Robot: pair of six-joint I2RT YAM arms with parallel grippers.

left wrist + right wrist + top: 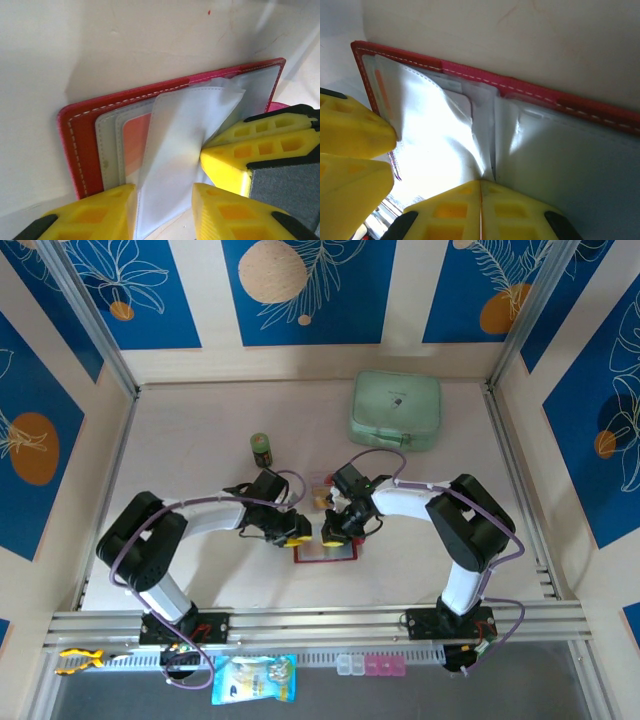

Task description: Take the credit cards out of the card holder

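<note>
The pale worktop (pixel 200 440) carries everything; at its 1 o'clock area lies a mint-green zip case (pixel 396 410), well apart from the arms; the red card holder (pixel 325 552) lies open and flat near the worktop's middle, between the two arms, white stitching along its border; the left gripper (pixel 298 539) comes at it from 9 o'clock with its fingers a moderate way apart, a loose leaf of clear sleeve (pixel 175 150) passing between them; the right gripper (pixel 331 536) comes in from 3 o'clock, its fingers pressed together and pinching that sleeve near the holder's fold; a small green-topped jar (pixel 261 448) stands at 11 o'clock from the holder, apart from it; a tan-orange card (pixel 136 142) sits inside a flat sleeve of the holder, partly covered by the lifted leaf.
</note>
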